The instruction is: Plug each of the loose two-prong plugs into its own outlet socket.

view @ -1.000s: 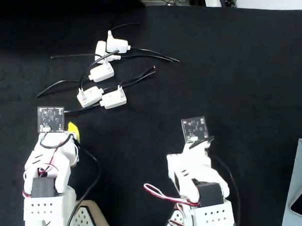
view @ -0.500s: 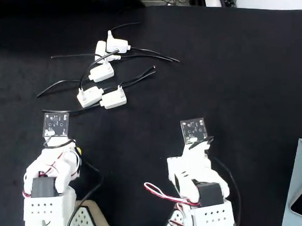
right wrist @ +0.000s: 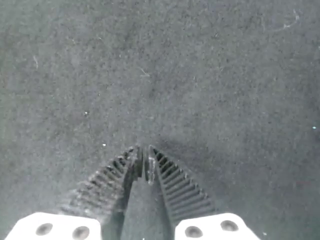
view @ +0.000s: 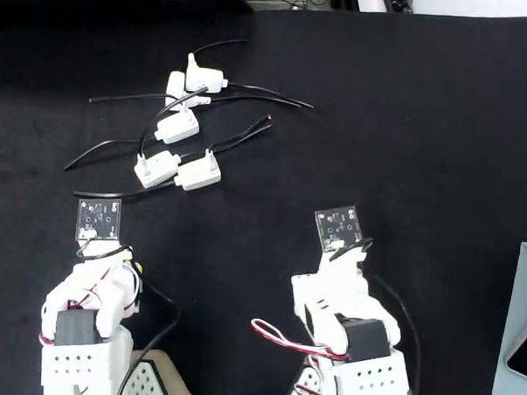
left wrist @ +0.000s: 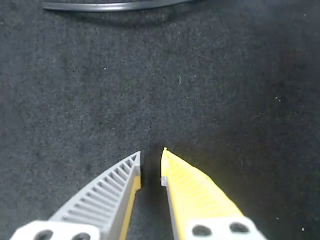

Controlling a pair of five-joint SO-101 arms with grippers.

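Note:
Several white two-prong plugs (view: 177, 125) with thin black cords lie in a loose cluster at the far left of the black table (view: 407, 125). Two of them, one (view: 156, 167) beside the other (view: 198, 173), are the nearest to the arms. My left gripper (left wrist: 151, 154) hovers low over bare cloth, its grey and yellow fingers almost together with nothing between them. A black cord (left wrist: 115, 5) crosses just ahead of it. Over bare cloth too, my right gripper (right wrist: 143, 149) is shut and holds nothing. Both arms sit folded back at the near edge, the left arm (view: 89, 286) and the right arm (view: 342, 297).
One loose black cord (view: 106, 193) lies on the cloth just beyond the left arm. A grey-blue object (view: 519, 349) stands at the right edge. Black cloth stretches over the middle and right of the table.
The left arm has lowered its gripper toward the cloth and then stopped. The right arm and the plugs have not moved.

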